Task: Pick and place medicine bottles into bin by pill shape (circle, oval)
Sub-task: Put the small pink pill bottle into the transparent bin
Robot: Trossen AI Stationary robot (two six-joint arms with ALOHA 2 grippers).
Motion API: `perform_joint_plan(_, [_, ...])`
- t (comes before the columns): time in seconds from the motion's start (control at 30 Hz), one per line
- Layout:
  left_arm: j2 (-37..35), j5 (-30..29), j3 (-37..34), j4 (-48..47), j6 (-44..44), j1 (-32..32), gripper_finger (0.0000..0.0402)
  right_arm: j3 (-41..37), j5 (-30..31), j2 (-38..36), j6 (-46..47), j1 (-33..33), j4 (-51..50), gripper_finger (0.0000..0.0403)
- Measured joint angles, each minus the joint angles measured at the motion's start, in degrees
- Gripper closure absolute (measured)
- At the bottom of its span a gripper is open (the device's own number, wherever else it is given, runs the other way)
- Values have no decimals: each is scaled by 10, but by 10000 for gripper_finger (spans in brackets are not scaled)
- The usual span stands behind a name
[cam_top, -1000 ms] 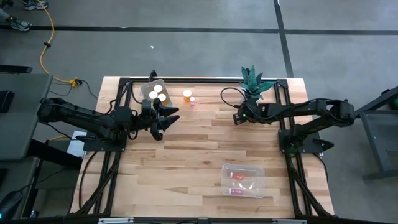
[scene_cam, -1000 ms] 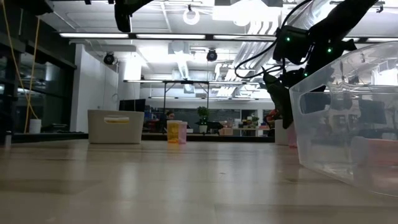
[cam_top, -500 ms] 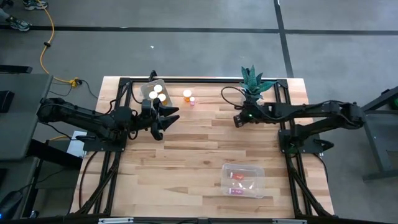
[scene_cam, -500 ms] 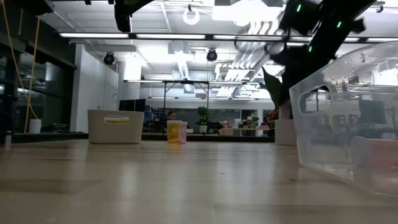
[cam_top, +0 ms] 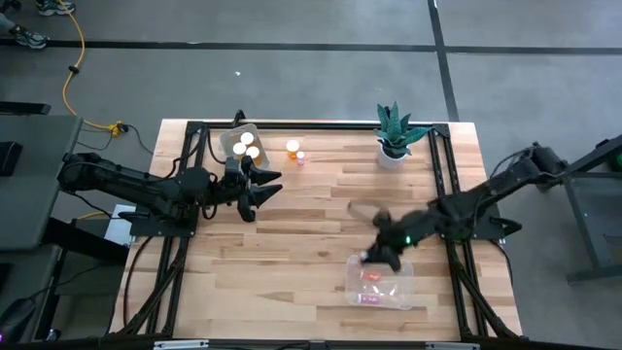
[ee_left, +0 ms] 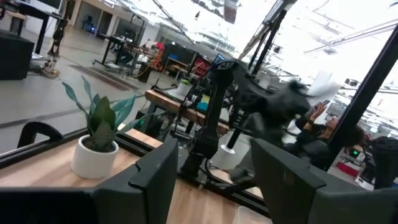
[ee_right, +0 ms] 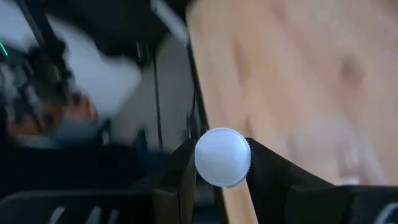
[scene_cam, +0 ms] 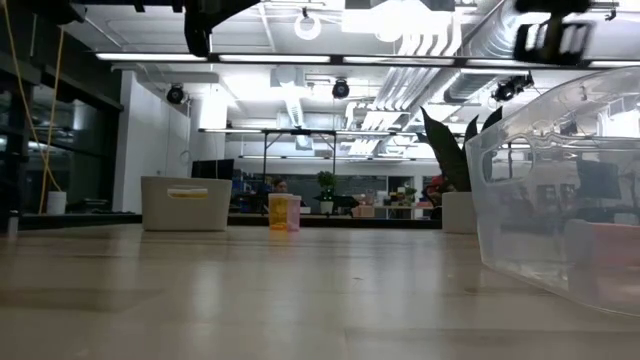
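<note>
My right gripper [cam_top: 374, 258] hangs blurred over the far rim of the clear bin [cam_top: 381, 282] near the table's front. It is shut on a medicine bottle whose round white cap [ee_right: 222, 157] faces the right wrist view. That bin has reddish bottles [cam_top: 371, 277] lying in it. Two more bottles [cam_top: 293, 148] stand on the table's far side, next to an opaque grey bin [cam_top: 243, 144] with white-capped bottles in it. My left gripper [cam_top: 264, 187] is held above the table's left part, open, with nothing between its fingers [ee_left: 155, 180]. My right gripper pinches the bottle between its two fingers [ee_right: 183, 165], one on each side at the white cap's rim [ee_right: 200, 158]. The cap's top points back along the fingers toward the wrist. The bottle's body is hidden behind the cap. It is lifted clear of the table.
A potted green plant [cam_top: 394, 131] stands at the far right of the table. Black frame rails [cam_top: 194, 156] run along both sides. In the low view the near bin's wall [scene_cam: 560, 200] fills the right side. Bare wood lies in the table's middle.
My right gripper has swung from beside the plant at the far right toward the table's near edge. It turned as it went and now hangs over the near bin's far rim.
</note>
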Motion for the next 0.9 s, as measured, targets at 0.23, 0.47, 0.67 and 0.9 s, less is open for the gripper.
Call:
perform_joint_plan(0.23, [0, 0, 0, -3, 0, 0, 209, 132, -22, 129, -50, 51, -293, 299])
perform_joint_plan(0.47, [0, 0, 0, -2, 0, 0, 209, 172, -58, 229, -90, 61, -331, 290])
perform_joint_plan(0.67, [0, 0, 0, -3, 0, 0, 209, 173, -102, 269, -108, 61, -323, 266])
perform_joint_plan(0.9, [0, 0, 0, -15, 0, 0, 209, 173, -102, 256, -125, 60, -326, 193])
